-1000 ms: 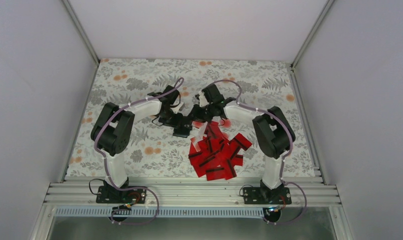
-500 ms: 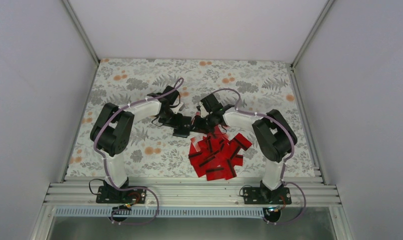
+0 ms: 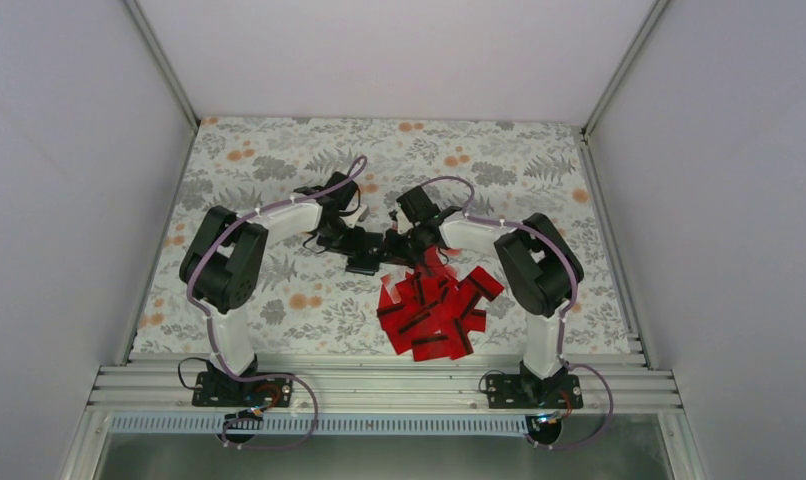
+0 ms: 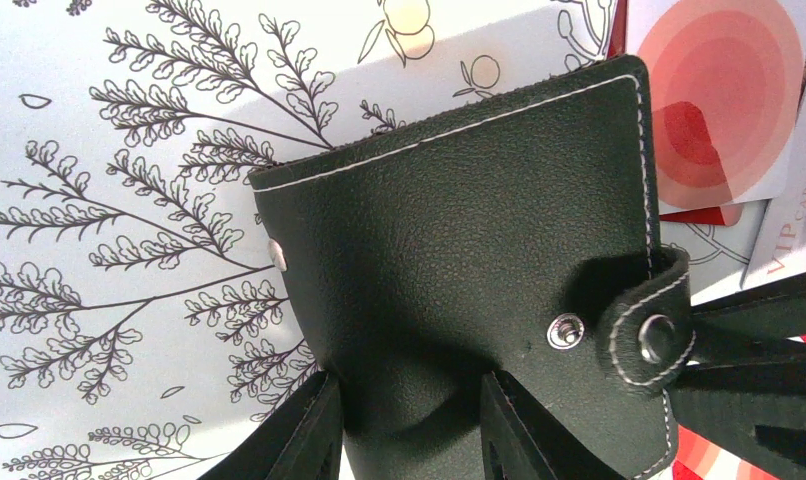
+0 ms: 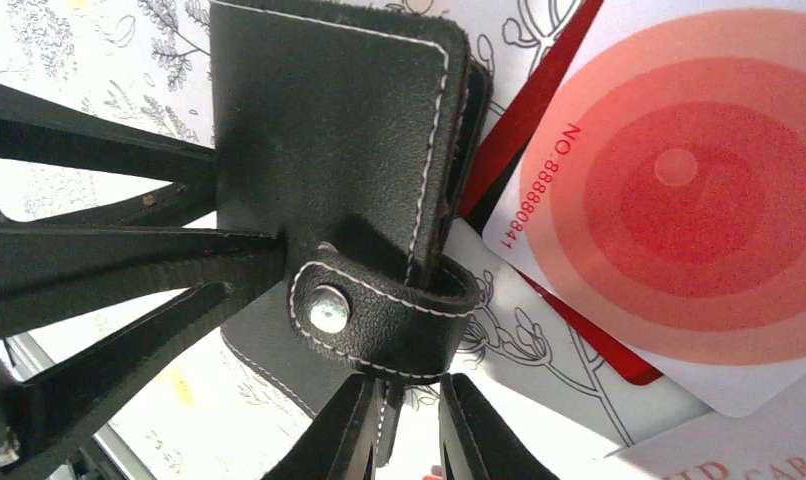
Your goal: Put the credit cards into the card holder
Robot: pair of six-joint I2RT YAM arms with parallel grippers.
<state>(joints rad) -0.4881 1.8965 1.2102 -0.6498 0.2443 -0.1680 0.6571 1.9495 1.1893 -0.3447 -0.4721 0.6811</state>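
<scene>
Right arm swung in toward the left one since a second ago. My right gripper [image 5: 404, 425] now meets the card holder [image 4: 459, 230] instead of hanging past it toward the far edge. Left arm hasn't budged.

Left gripper [image 4: 414, 425]: clamped across the holder's body, holding it just off the floral cloth [image 3: 279, 160], about mid-surface.

Right fingers look nipped on the tip of the snap strap [image 5: 379, 315]. The gap is narrow and the leather runs into it.

Strap's cap sits beside the stud on the body, not on it, so it's unsnapped. Holder is folded shut, and I see no card inside.

Credit cards [image 3: 434, 310] are heaped between the holder and the near edge, right of middle. One ring-printed card [image 5: 679, 200] lies just beside the holder.

Read: both ends are held, so peeling the flap open comes next. Loading hasn't started.
</scene>
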